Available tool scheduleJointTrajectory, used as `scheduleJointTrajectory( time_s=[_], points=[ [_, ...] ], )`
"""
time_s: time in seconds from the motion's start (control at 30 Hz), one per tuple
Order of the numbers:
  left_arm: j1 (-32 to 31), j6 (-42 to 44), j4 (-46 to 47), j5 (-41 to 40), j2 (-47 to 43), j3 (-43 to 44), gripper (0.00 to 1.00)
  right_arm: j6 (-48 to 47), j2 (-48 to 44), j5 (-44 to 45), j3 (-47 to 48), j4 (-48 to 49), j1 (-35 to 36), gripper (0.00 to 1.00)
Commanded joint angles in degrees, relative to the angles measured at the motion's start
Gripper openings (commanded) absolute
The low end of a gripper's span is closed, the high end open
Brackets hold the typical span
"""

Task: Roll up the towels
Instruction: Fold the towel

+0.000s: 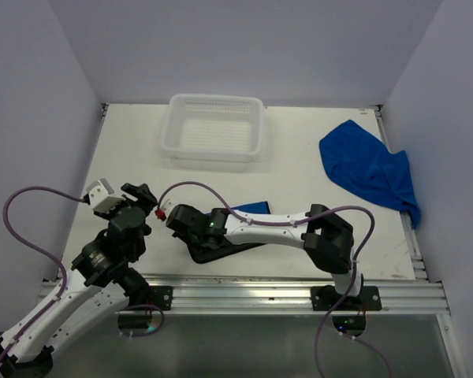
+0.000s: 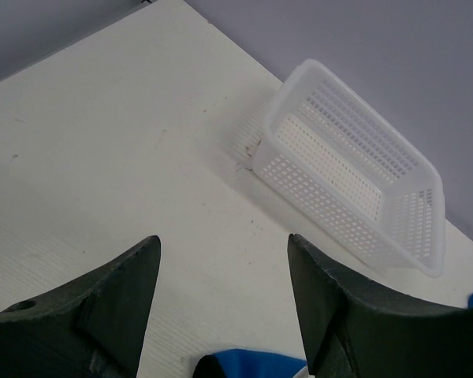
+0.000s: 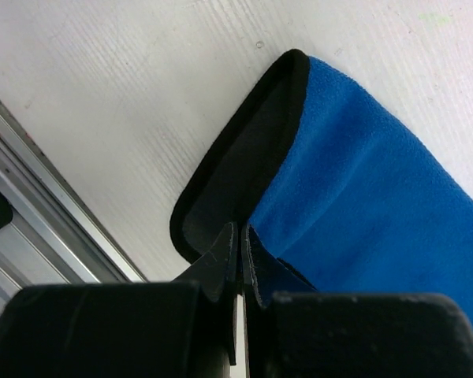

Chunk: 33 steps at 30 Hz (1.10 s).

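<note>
At the counter's (image 1: 134,150) near edge, centre, one blue towel (image 3: 363,181) lies folded flat under the right arm. The right end effector (image 3: 238,240) has its jaws pressed together at the towel's dark-looking edge, prob. pinching it, tho the contact point is partly hidden. The left end effector (image 2: 221,252) hangs just left of it, jaws spread wide w/ nothing between. The second towel (image 1: 366,167) sits crumpled at far right, well apart from the white basket (image 1: 211,150) at the back.

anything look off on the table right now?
The far towel lies crumpled at the table's right edge, one corner spilling past that edge. The near towel is pinched at its edge by the right gripper. Nothing else stands out.
</note>
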Motion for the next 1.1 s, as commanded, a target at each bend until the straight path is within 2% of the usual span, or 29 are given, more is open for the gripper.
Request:
scheduleJointTrajectory(
  time_s=[0.0, 0.23, 0.7, 1.07],
  points=[
    [0.17, 0.21, 0.81, -0.85, 0.44, 0.33, 0.70, -1.79, -4.44, -1.03, 2.37, -2.27, -0.15, 0.00],
    [0.17, 0.30, 0.98, -0.50, 0.88, 0.24, 0.70, -2.50, -5.14, -6.30, 2.46, -4.56, 0.03, 0.00],
    [0.17, 0.38, 1.07, -0.15, 1.49, 0.42, 0.70, 0.49, -5.76, -11.49, -5.80, -2.54, 0.38, 0.00],
    [0.17, 0.65, 1.77, 0.99, 2.64, 0.85, 0.70, 3.04, -4.79, -15.80, -11.25, 2.89, 1.35, 0.00]
  ],
)
